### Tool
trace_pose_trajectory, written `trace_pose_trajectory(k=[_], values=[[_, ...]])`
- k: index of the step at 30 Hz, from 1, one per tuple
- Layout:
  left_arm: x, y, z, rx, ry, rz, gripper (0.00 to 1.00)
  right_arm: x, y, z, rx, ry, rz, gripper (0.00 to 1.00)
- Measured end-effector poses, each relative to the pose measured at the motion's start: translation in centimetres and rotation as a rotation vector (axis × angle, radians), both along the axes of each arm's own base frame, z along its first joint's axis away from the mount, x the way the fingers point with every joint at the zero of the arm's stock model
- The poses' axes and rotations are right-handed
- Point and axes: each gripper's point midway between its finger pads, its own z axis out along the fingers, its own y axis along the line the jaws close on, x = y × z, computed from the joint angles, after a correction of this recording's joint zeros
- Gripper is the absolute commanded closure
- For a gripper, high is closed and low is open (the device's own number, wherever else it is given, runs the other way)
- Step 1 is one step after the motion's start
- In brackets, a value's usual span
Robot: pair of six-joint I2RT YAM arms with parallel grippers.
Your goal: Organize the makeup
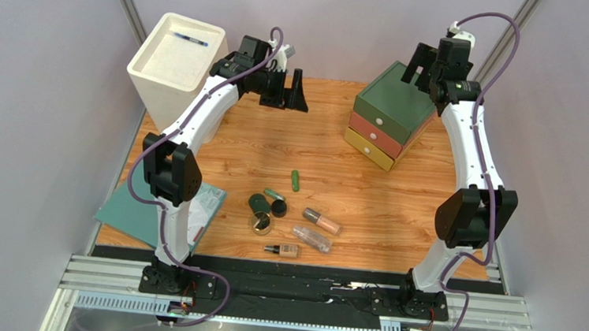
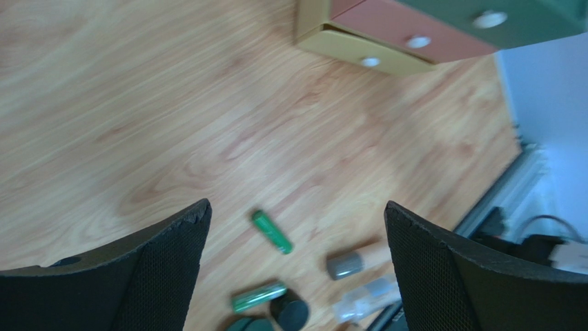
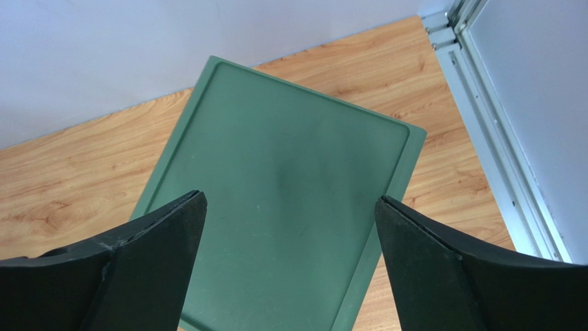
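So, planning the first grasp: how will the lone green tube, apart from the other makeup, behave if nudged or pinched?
The green tube lies on its side on the smooth wooden table, so a sideways nudge would probably roll it. It looks slim and small, so it is likely light and stiff. Its glossy shell may slip unless pinched across its width.

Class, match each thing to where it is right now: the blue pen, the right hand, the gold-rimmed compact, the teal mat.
1. blue pen
2. right hand
3. gold-rimmed compact
4. teal mat

a. over the green-topped drawer unit
b. near left corner of the table
c. on top of the white unit
d. next to the dark green jar

Pairs: 1-c, 2-a, 3-d, 4-b.
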Motion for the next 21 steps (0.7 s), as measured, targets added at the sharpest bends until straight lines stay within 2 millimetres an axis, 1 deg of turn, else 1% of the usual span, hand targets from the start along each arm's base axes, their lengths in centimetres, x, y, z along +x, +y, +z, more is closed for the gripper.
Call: trace_pose_trajectory(k=[1, 2, 4, 6, 7, 8, 9, 10, 11, 12, 13, 14, 15, 16, 17, 18, 21], values=[[0.1, -0.8, 0.3, -0.047, 0.015, -0.003, 0.01, 0.2, 0.1, -0.6, 0.015, 0.016, 0.004, 0.07], [0.2, -1.7, 0.8, -0.111, 0.039, 0.002, 0.01, 0.3, -0.2, -0.8, 0.019, 0.022, 0.002, 0.12], [0.7, -3.4, 0.9, -0.232, 0.072, 0.004, 0.00, 0.8, -0.1, -1.8, 0.042, 0.045, 0.015, 0.19], [0.9, -4.9, 0.6, -0.354, 0.137, 0.020, 0.01, 1.3, 0.2, -2.6, 0.061, 0.060, 0.032, 0.35], [1.3, -5.9, 0.1, -0.431, 0.177, 0.035, 0.01, 1.6, 0.4, -3.4, 0.076, 0.076, 0.047, 0.49], [1.5, -6.5, -0.2, -0.481, 0.214, 0.046, 0.01, 1.8, 0.7, -3.9, 0.082, 0.090, 0.062, 0.81], [1.9, -7.5, -0.7, -0.536, 0.257, 0.055, 0.04, 2.1, 1.0, -4.6, 0.103, 0.107, 0.078, 0.95], [2.3, -8.2, -1.1, -0.572, 0.286, 0.060, 0.07, 2.2, 1.2, -5.0, 0.101, 0.117, 0.095, 1.00], [2.7, -9.1, -1.6, -0.610, 0.317, 0.065, 0.10, 2.5, 1.5, -5.7, 0.122, 0.131, 0.104, 1.00], [2.9, -10.1, -2.2, -0.641, 0.357, 0.068, 0.15, 2.7, 1.8, -6.5, 0.135, 0.148, 0.118, 1.00], [3.1, -10.8, -2.5, -0.664, 0.383, 0.067, 0.16, 3.0, 2.0, -6.7, 0.143, 0.145, 0.127, 1.00], [3.2, -11.7, -2.6, -0.685, 0.404, 0.065, 0.18, 3.2, 2.2, -6.5, 0.150, 0.134, 0.136, 1.00], [3.3, -12.7, -2.7, -0.708, 0.430, 0.059, 0.21, 3.2, 2.3, -6.5, 0.158, 0.136, 0.145, 1.00], [3.3, -13.9, -2.5, -0.734, 0.448, 0.050, 0.21, 3.2, 2.5, -6.5, 0.165, 0.136, 0.153, 1.00], [3.2, -14.9, -2.1, -0.755, 0.463, 0.041, 0.27, 3.2, 2.6, -6.5, 0.169, 0.136, 0.158, 1.00], [3.1, -15.8, -1.7, -0.775, 0.477, 0.031, 0.31, 3.2, 2.7, -6.6, 0.175, 0.136, 0.163, 1.00], [2.6, -17.8, 0.1, -0.830, 0.481, -0.002, 0.42, 3.4, 2.7, -6.6, 0.190, 0.125, 0.171, 1.00]])
